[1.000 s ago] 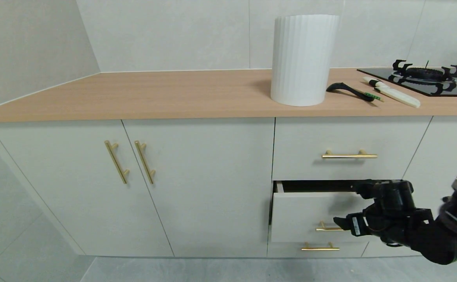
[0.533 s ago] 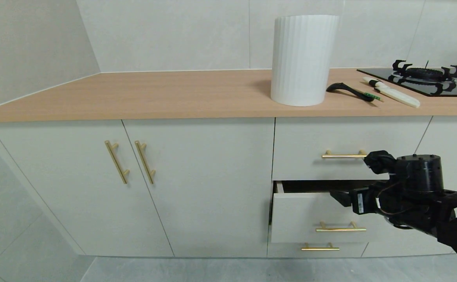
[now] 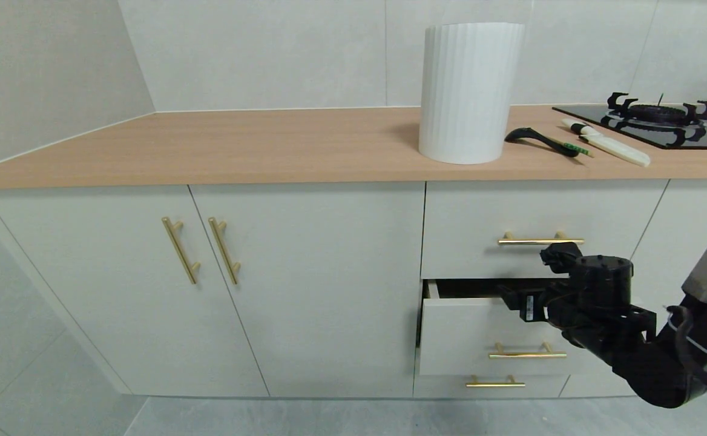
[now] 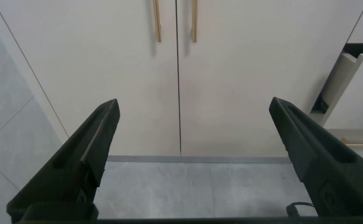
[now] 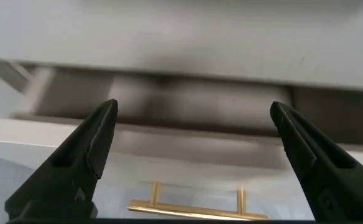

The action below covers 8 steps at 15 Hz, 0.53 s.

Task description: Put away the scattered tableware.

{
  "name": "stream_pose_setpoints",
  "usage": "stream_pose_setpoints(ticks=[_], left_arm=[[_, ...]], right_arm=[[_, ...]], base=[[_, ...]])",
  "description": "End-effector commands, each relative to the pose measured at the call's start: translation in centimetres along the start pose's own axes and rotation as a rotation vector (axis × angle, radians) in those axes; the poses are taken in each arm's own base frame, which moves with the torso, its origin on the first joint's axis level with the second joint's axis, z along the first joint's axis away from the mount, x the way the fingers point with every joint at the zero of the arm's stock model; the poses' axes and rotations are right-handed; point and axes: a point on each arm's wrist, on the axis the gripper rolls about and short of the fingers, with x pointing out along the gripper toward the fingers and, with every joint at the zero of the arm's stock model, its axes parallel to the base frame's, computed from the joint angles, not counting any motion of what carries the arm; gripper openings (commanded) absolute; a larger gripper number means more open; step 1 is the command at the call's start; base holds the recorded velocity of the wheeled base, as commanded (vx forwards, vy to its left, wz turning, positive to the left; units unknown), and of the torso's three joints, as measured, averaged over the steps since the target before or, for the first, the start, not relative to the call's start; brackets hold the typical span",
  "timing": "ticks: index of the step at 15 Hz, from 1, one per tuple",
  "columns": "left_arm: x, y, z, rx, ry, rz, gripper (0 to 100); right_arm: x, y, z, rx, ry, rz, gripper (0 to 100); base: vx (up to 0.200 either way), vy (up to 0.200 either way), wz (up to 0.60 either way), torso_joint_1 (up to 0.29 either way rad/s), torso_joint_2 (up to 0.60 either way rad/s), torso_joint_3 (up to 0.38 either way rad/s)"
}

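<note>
Right claw point(image 3: 523, 270) is gaping wide while we're working the middle drawer point(image 3: 468, 333) open, probably needing a pull toward us next.

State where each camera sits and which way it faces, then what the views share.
Head view: on the head, looking forward and down at the counter; right arm shows by the open drawer.
Left wrist view: on the left wrist, facing the cabinet doors; own jaws wide open.
Right wrist view: on the right wrist, facing into the drawer; own jaws open.
Shared: the drawer, in all three.
</note>
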Motion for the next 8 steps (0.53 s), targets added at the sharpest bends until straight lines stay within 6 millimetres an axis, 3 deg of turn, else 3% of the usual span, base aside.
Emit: stream_pose_setpoints(ticks=[1,8], left_arm=[[0.01,0.00,0.00,0.000,0.002,0.001,100],[0.01,0.00,0.00,0.000,0.002,0.001,100]], right_arm=[[1.04,-0.26,-1.10,-0.001,0.031,-0.015,100],[1.08,-0.55,-1.67,0.011,0.056,-0.045,100]], base=[[0.000,0.000,0.00,0.000,0.00,0.000],[0.000,0.000,0.00,0.000,0.00,0.000]])
